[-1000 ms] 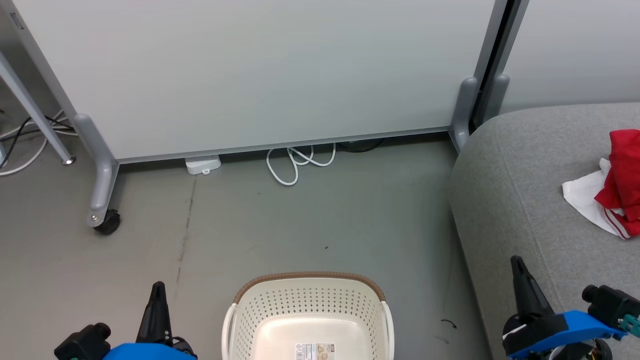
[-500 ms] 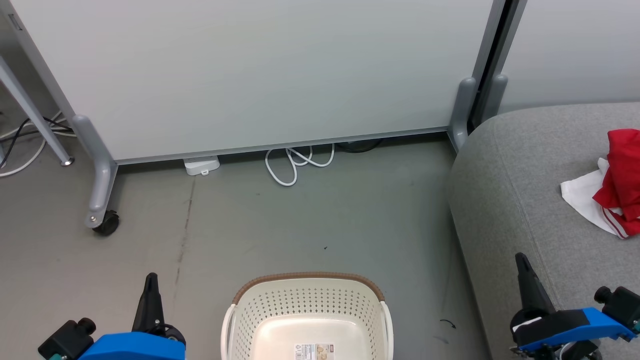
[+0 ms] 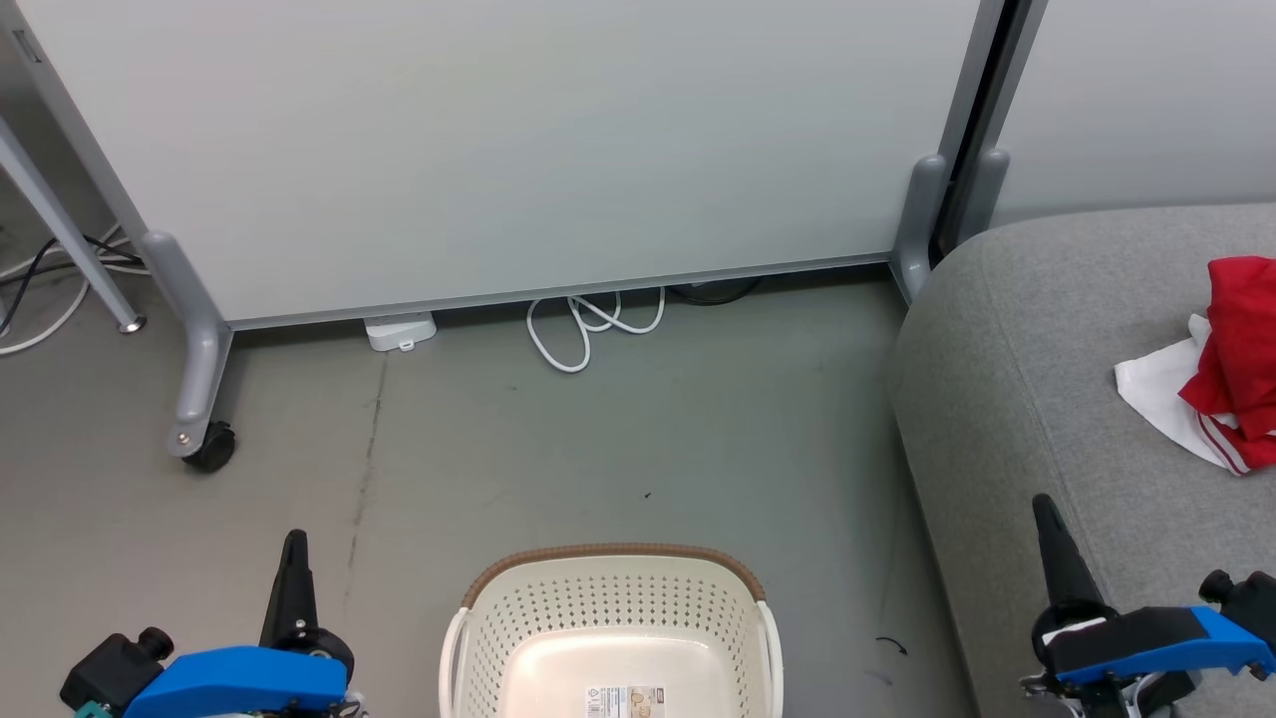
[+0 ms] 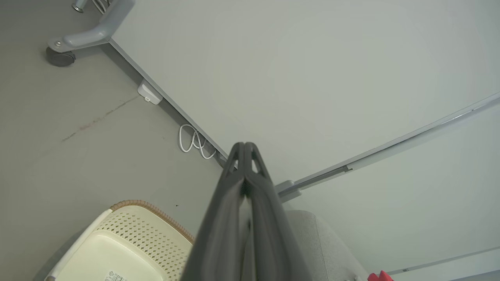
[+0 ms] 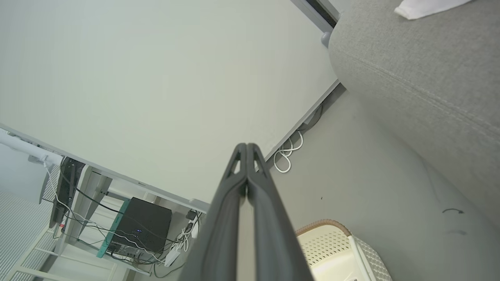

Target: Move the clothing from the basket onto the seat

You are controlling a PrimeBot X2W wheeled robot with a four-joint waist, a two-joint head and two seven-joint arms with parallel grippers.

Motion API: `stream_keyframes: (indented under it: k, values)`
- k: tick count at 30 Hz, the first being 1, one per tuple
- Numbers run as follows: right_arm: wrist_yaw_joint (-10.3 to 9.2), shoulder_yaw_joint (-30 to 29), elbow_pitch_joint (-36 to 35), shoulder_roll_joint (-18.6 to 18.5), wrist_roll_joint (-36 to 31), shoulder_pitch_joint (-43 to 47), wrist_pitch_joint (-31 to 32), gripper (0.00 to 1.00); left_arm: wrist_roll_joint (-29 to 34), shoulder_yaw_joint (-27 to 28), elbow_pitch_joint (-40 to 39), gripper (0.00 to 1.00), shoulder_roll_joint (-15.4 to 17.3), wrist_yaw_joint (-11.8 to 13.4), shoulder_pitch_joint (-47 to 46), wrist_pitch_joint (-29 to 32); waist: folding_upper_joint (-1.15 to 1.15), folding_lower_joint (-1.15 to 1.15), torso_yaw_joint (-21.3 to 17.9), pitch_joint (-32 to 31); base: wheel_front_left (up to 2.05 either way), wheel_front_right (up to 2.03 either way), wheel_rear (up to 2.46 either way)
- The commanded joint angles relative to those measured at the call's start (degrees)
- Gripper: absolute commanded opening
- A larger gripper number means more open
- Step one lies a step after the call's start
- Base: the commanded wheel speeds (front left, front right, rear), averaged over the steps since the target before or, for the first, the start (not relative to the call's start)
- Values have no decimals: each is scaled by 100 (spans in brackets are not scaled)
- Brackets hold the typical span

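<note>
The head view took in the red clothes (image 3: 1234, 349) with their white lining, heaped on the grey seat (image 3: 1037, 379) at the right and cut off by the picture's edge. The left wrist view caught a red scrap of them at its bottom edge, and the right wrist view a white corner at its top. The right wrist view also looked past the pale panel (image 3: 498, 150) to a black computer box (image 5: 138, 230) and tangled cables (image 5: 172, 249). The cream basket (image 3: 613, 551) stood on the floor (image 3: 598, 439) left of the seat and apart from it. Its near half was cut off, and the visible part of its bottom carried a label (image 3: 626, 700). The clothes lay too folded for any lettering to be read. The left claw (image 3: 294, 540) and right claw (image 3: 1043, 502) each had their fingers pressed together, empty and touching nothing, the right one seen against the seat's near edge.
</note>
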Motion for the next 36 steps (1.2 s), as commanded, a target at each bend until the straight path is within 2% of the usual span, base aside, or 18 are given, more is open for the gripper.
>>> stream_keyframes:
  k: [1, 36]
  values:
    - [2, -21, -89, -30, 145, -148, 35, 0, -137, 42, -82, 0, 26, -8, -155, 36, 0, 0, -1, -1, 0, 0, 0]
    - [3, -110, -192, -41, 2148, -216, 442, 0, -2049, 217, -212, 0, 32, -14, -364, 554, 0, 0, -46, -17, 0, 0, 0]
